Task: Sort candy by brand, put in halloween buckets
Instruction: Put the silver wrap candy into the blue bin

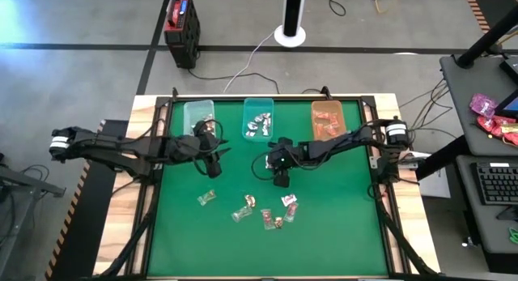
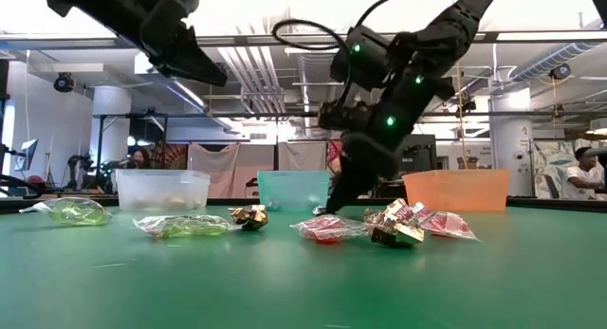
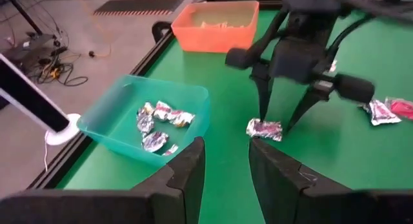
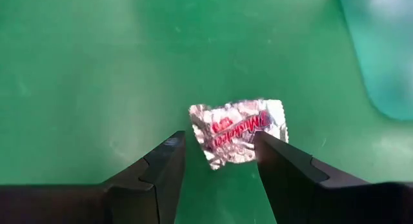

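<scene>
A silvery candy with red lettering [image 4: 237, 130] lies flat on the green mat in front of the teal bucket [image 1: 259, 117]. My right gripper [image 4: 219, 139] is open and points down over it, one finger on each side; the left wrist view shows the same candy [image 3: 264, 128]. My left gripper [image 3: 226, 166] is open and empty. It hovers above the mat [image 1: 212, 147] between the clear bucket [image 1: 198, 115] and the teal one. The orange bucket [image 1: 327, 119] stands at the far right. Silvery candies [image 3: 158, 121] lie in the teal bucket. My right gripper comes at the silvery candy from above, its open fingers [image 4: 277, 162] standing at the two short ends of the wrapper [image 4: 274, 121], which lies flat on the mat. I cannot tell whether the fingers touch it.
Several loose candies lie nearer the near edge: clear-green ones [image 1: 206, 197] [image 1: 243, 210], a red and gold cluster [image 1: 271, 220] and another [image 1: 289, 204]. The three buckets line the far edge. A raised black frame [image 1: 374, 176] borders the mat.
</scene>
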Controlling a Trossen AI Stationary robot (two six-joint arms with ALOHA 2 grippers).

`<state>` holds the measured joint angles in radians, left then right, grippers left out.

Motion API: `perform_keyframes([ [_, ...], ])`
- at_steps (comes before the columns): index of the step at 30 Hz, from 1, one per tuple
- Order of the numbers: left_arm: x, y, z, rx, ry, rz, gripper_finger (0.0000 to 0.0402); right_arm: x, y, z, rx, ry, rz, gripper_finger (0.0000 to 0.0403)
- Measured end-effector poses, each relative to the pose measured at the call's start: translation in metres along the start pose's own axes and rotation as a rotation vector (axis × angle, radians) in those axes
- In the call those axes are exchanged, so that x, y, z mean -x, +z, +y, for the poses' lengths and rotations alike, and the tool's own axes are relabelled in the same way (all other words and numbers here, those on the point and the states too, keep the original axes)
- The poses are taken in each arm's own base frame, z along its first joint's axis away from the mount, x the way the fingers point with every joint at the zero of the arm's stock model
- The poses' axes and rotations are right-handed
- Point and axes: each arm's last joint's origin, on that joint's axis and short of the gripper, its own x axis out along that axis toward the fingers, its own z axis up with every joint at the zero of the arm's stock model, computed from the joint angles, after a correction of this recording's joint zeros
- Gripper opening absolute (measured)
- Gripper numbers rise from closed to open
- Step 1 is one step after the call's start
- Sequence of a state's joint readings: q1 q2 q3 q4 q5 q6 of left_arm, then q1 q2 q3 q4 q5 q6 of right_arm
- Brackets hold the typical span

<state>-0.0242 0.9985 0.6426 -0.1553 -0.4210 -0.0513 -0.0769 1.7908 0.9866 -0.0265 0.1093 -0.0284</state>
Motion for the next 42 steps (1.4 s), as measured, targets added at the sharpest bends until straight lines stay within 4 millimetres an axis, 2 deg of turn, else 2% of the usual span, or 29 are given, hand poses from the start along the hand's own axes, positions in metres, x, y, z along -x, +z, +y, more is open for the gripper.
perform_keyframes([
  [6,-0.001,0.0,-0.001,0.005,-0.002,0.002,0.0105,-0.006,-0.002,-0.001,0.009,-0.062,0.006,0.0176],
  [9,-0.002,-0.001,-0.001,0.006,-0.001,0.005,0.0105,-0.008,-0.003,-0.001,0.022,-0.075,0.011,0.0162],
  [21,-0.006,-0.003,-0.003,0.013,-0.002,-0.01,0.0105,-0.009,-0.002,-0.001,0.041,-0.078,-0.008,0.003],
  [24,-0.007,-0.004,-0.003,0.011,-0.002,-0.004,0.0105,-0.008,-0.001,-0.001,0.04,-0.078,-0.012,0.0014],
  [28,-0.01,-0.005,-0.005,0.007,-0.001,0.009,0.0105,0.003,0.006,-0.001,0.03,-0.064,-0.042,0.0013],
  [33,-0.013,-0.007,-0.006,0.007,-0.001,0.021,0.0105,0.04,0.039,-0.005,0.012,-0.052,-0.206,0.0013],
  [38,-0.016,-0.009,-0.007,0.015,0.006,0.035,0.0105,0.063,0.065,-0.036,-0.069,-0.113,-0.331,0.0012],
  [42,-0.017,-0.01,-0.007,0.028,0.014,0.042,0.0105,0.061,0.074,-0.074,-0.201,-0.177,-0.355,0.0012],
])
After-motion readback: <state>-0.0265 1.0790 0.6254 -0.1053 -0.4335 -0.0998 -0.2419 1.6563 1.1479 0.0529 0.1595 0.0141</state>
